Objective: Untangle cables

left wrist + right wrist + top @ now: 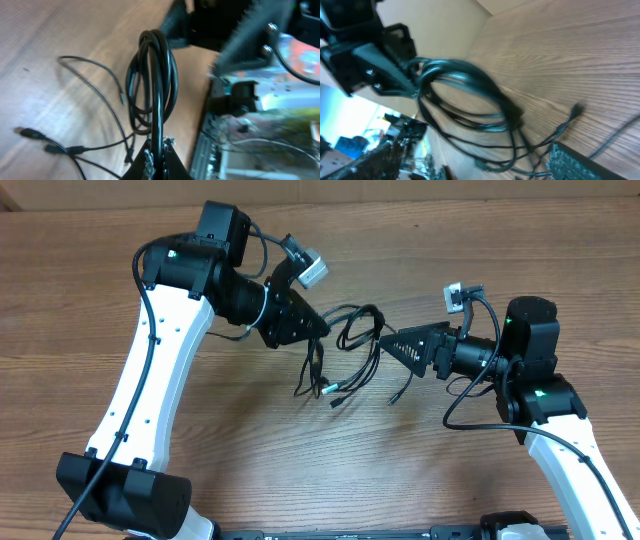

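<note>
The left gripper (159,150) clenches the looped cables (156,100). The right gripper (386,342), released wide, straddles the loop. Four plug ends (24,131) lie loose.

The table (420,240) is evenly lit in the overhead view, and only soft shadows are cast on it. In the right wrist view the cables (161,90) are smeared, and in both wrist views the bright backgrounds are left out of focus.

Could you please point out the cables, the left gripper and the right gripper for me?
cables (161,90), left wrist view, on the middle strand of the coiled loop.
left gripper (320,327), overhead view, midway between its fingertips, at the cables.
right gripper (387,340), overhead view, midway between its fingertips.
</note>
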